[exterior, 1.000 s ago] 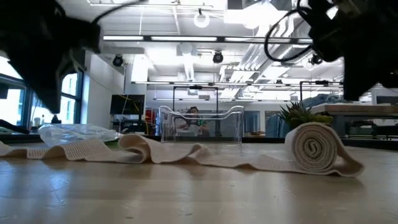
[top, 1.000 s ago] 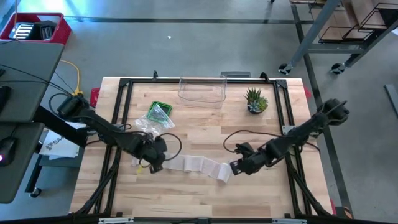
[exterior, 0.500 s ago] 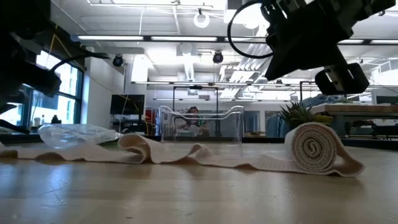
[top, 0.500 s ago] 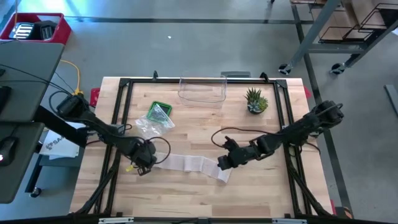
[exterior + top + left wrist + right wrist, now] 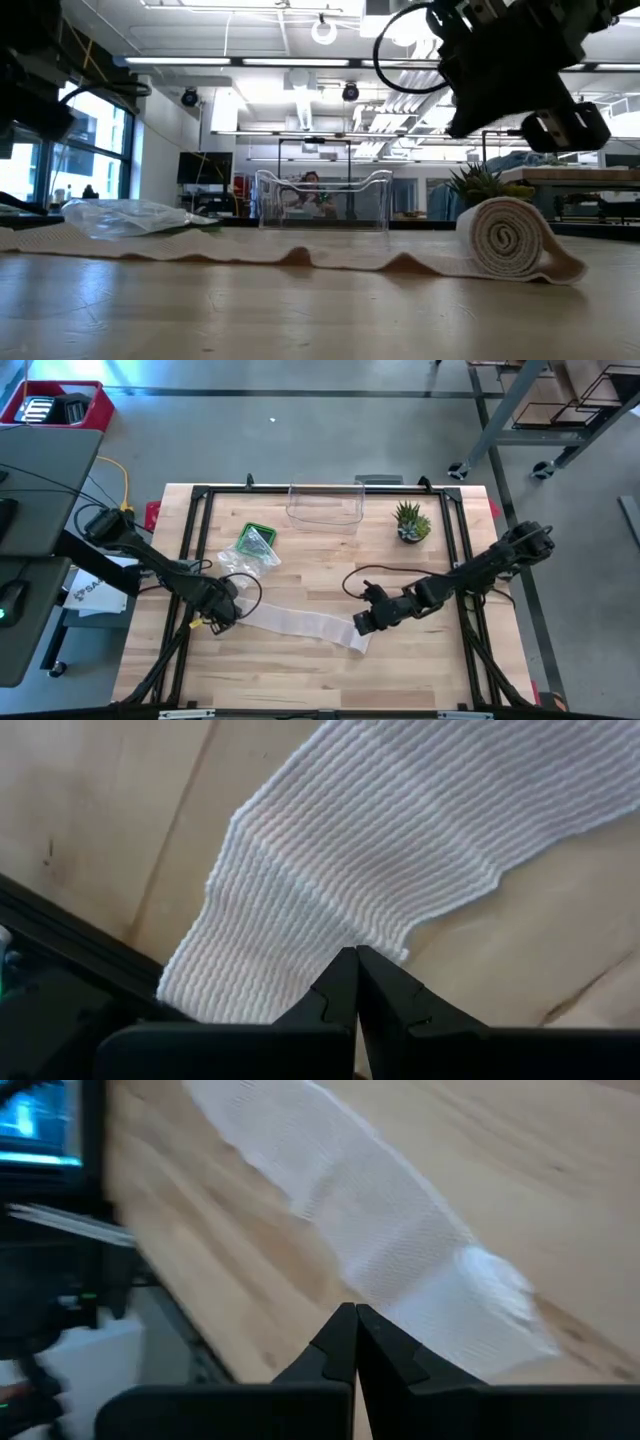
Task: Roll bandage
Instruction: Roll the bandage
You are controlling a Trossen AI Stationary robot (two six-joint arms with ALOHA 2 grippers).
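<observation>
A white ribbed bandage (image 5: 300, 622) lies stretched across the wooden table, nearly flat, with low ripples in the low view (image 5: 300, 258). Its right end is wound into a roll (image 5: 358, 639) (image 5: 505, 238) that rests on its side on the table. My left gripper (image 5: 218, 612) is shut at the bandage's free left end (image 5: 300, 900), pointing down. My right gripper (image 5: 364, 624) is shut and hangs above the roll (image 5: 470, 1305) without touching it; in the low view it (image 5: 560, 120) is well clear of the roll's top. My left gripper comes from above, pointing down, with its shut fingertips (image 5: 340, 975) on the bandage's long edge (image 5: 385, 942) near the free end. Whether they pinch the cloth or press on it cannot be told. The strip lies on the table, drawn nearly straight toward the roll.
A clear plastic bin (image 5: 325, 506) stands at the far edge with a small potted plant (image 5: 411, 522) to its right. A green tray with a crumpled plastic bag (image 5: 252, 548) lies far left. Black frame rails (image 5: 190, 560) border the table.
My left gripper has gone toward the table's left edge and sunk a little, turning as it went. The bandage's free end has gone with it, and the folds in the strip have flattened out while the roll stayed put. My right gripper has shifted left to above the roll.
</observation>
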